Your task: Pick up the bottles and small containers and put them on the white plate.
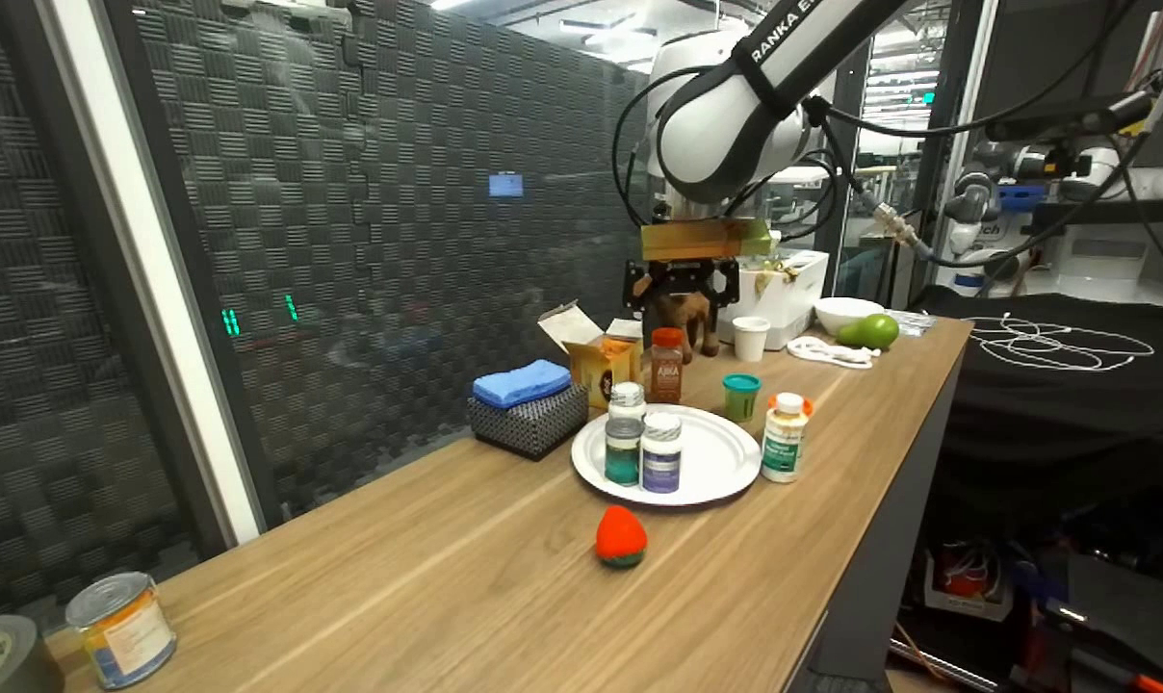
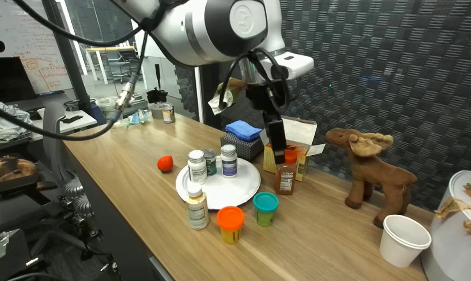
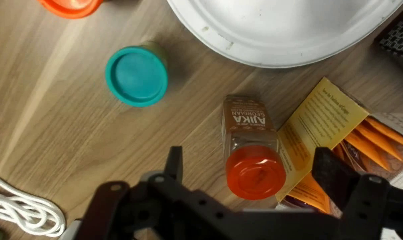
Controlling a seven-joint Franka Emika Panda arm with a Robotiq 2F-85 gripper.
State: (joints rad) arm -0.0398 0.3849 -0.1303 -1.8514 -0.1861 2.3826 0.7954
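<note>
The white plate (image 2: pixel 235 191) lies on the table with three bottles on it: a white one (image 2: pixel 197 170), a dark green one (image 2: pixel 210 163) and one with a purple label (image 2: pixel 229 164). Around it stand a pale yellow bottle with white cap (image 2: pixel 197 212), an orange-lidded container (image 2: pixel 230 220) and a teal-lidded container (image 3: pixel 137 76). A small red piece (image 1: pixel 620 534) rests nearer the front in an exterior view. My gripper (image 3: pixel 248 151) is open above the upright Ajika bottle (image 3: pixel 250 115); in the wrist view its red cap appears between the spread fingers, with gaps on both sides.
Close beside the Ajika bottle is an opened yellow box (image 3: pixel 308 133) of orange packets, under my right-hand finger in the wrist view. A blue cloth (image 1: pixel 522 383) tops a black patterned box (image 1: pixel 533 423). A toy moose (image 2: pixel 376 168), paper cups (image 2: pixel 403 244) and white cord (image 3: pixel 24 210) are nearby.
</note>
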